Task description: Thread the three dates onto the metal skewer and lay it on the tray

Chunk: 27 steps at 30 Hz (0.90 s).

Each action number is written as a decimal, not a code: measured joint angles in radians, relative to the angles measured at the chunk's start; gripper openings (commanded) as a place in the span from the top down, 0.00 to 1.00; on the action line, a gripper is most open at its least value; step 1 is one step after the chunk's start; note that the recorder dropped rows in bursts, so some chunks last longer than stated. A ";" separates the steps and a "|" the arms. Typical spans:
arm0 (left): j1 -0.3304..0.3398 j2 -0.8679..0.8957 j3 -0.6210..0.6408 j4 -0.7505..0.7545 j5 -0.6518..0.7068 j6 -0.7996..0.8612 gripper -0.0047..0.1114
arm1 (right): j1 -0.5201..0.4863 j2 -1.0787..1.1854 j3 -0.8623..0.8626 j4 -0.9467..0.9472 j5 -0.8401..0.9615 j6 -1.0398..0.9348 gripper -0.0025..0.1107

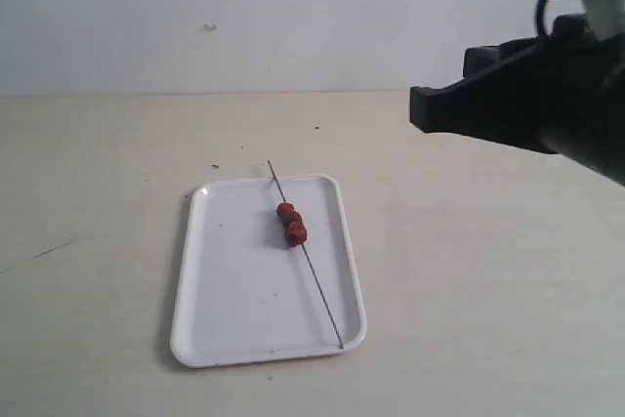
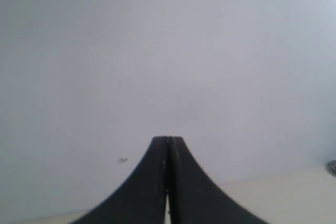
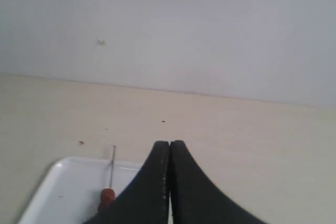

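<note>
The white tray (image 1: 234,310) lies on the table in the exterior view. The thin metal skewer (image 1: 317,280) rests slantwise across its right half, both tips reaching the rim. The dates (image 1: 291,224) sit bunched together on the skewer, nearer its far end. My right gripper (image 1: 422,109) hangs raised at the upper right, well away from the tray, shut and empty. The right wrist view shows that same gripper (image 3: 169,144) with fingers pressed together, the tray's corner (image 3: 63,182), the skewer tip (image 3: 112,161) and one date (image 3: 107,198) beyond. My left gripper (image 2: 168,140) is shut with nothing in it, facing the wall.
The beige table (image 1: 488,290) stretches around the tray, meeting a pale wall (image 1: 244,17) at the back. A few dark specks (image 1: 217,166) dot the table behind the tray.
</note>
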 measured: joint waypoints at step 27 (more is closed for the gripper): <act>0.000 -0.023 0.139 0.032 -0.025 0.000 0.96 | 0.000 -0.607 0.102 -0.217 0.512 -0.005 0.98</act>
